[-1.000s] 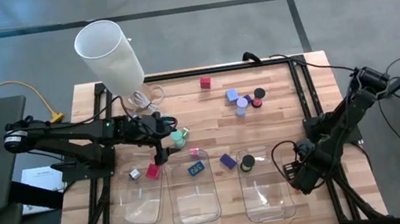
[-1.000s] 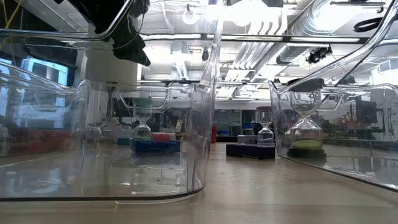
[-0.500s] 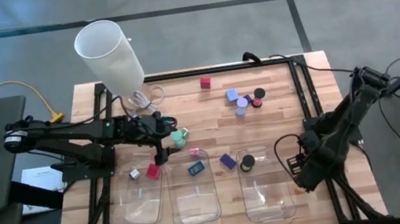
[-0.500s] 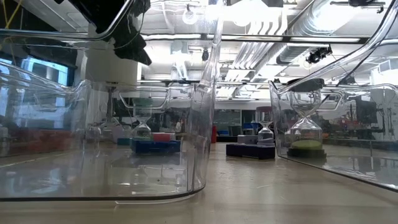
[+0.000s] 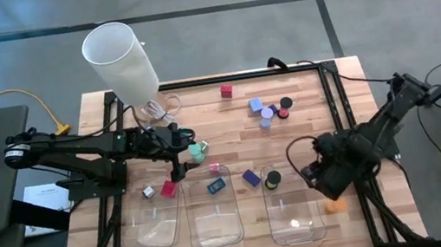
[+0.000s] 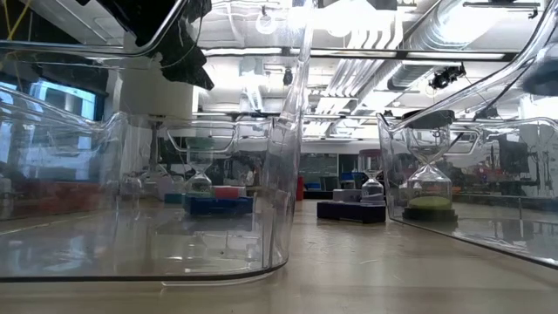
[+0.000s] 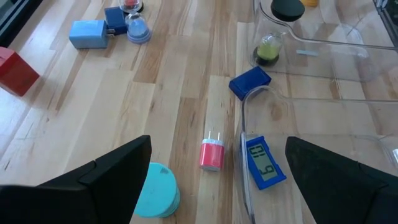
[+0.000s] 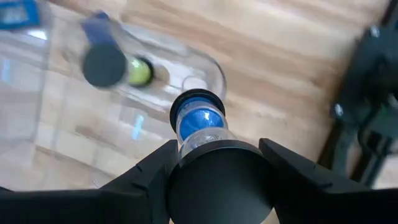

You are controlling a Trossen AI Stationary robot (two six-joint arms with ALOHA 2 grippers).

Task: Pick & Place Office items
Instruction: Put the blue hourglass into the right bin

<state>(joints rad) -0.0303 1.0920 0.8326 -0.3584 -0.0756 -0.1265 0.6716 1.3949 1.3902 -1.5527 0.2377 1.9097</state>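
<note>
Small office items lie on the wooden table: a red cube [image 5: 226,91], a cluster of blue and purple pieces with a black cap [image 5: 269,111], a teal cap [image 5: 197,152], a pink plug [image 7: 211,154], a blue block [image 5: 251,177] and an orange piece [image 5: 334,205]. A blue timer [image 7: 264,163] lies in the middle tray. My left gripper [image 5: 182,147] hovers open by the teal cap [image 7: 155,199]. My right gripper [image 5: 320,177] is over the right tray's right edge, shut on a small blue-sand hourglass [image 8: 199,121]. My right gripper holds the blue-sand hourglass between its two fingers [image 8: 155,168], coming from above and pointing down. The glass runs along the fingers, and its far black cap [image 8: 198,101] sticks out beyond them. It is lifted clear above the tray. The near cap hides the exact place of contact.
Three clear trays [image 5: 295,222] stand side by side along the near edge. A black-capped green hourglass [image 5: 273,179] stands at the right tray's far end. A tall white cylinder [image 5: 119,60] rises at the far left corner. Bare wood lies in the table's middle.
My right gripper has moved toward the table's left and a little toward its far edge, from beside the right tray to over that tray's right edge. The orange piece now shows on the table where the gripper stood.
</note>
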